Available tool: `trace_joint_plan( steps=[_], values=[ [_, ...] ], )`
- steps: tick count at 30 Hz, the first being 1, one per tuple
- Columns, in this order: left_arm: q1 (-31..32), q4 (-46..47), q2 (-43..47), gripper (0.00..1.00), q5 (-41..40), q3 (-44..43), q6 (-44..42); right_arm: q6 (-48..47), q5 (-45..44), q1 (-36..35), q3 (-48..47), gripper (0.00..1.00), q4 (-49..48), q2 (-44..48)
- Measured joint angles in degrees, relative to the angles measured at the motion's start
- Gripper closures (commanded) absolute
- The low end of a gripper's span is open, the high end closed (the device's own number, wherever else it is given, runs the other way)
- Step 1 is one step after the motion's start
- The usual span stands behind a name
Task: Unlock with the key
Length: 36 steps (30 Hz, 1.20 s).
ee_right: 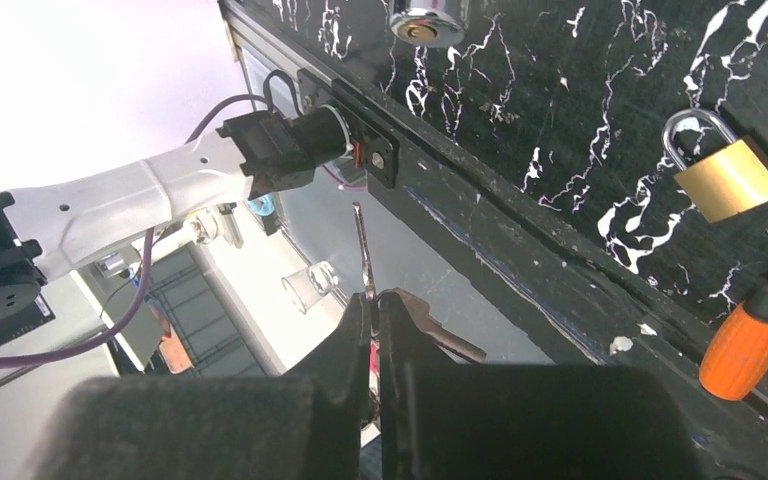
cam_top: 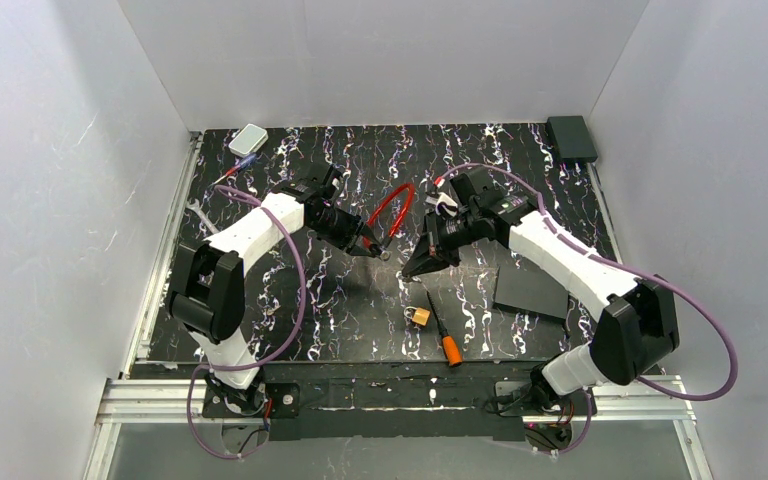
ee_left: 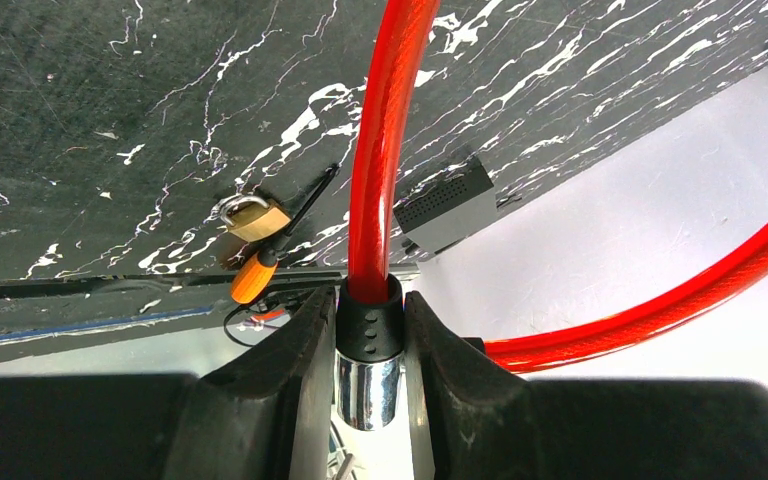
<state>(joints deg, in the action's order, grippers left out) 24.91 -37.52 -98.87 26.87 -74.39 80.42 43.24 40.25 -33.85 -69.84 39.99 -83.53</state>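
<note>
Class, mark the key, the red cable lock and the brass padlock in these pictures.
key (ee_right: 361, 250), right wrist view, on its thin blade.
red cable lock (ee_left: 382, 150), left wrist view, on the red cable.
brass padlock (ee_right: 728, 178), right wrist view, on its brass body.

Light falls evenly from above in the top view. The walls (cam_top: 60, 200) read bright grey-white, the dark table (cam_top: 360, 300) keeps its white veins crisp, and the arms (cam_top: 260, 225) throw only soft, faint shadows. Straight edges bow slightly toward the corners.

In the left wrist view the cable (ee_left: 385, 150) is saturated red with a pale highlight along it. Its chrome end (ee_left: 367, 395) carries glare, and the wall behind is washed out. The left fingers (ee_left: 280, 370) are dark and soft, too near the lens.

In the right wrist view the upper left burns out to white and the padlock (ee_right: 725, 178) gleams. The key (ee_right: 360, 250) looks thin and slightly soft, and the right fingers (ee_right: 345, 360) blur into black.
</note>
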Motion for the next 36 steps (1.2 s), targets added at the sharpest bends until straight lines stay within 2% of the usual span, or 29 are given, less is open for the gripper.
trace_joint_plan(
  steps=[14,36],
  values=[
    [0.0,1.1,0.0,1.00,0.6,0.0,-0.3,1.0,0.5,-0.9,0.4,0.99,-5.6,-2.5],
    [0.0,2.0,0.0,1.00,1.0,0.0,0.2,0.2,1.9,-1.2,0.0,0.99,-7.3,-9.6]
  ],
)
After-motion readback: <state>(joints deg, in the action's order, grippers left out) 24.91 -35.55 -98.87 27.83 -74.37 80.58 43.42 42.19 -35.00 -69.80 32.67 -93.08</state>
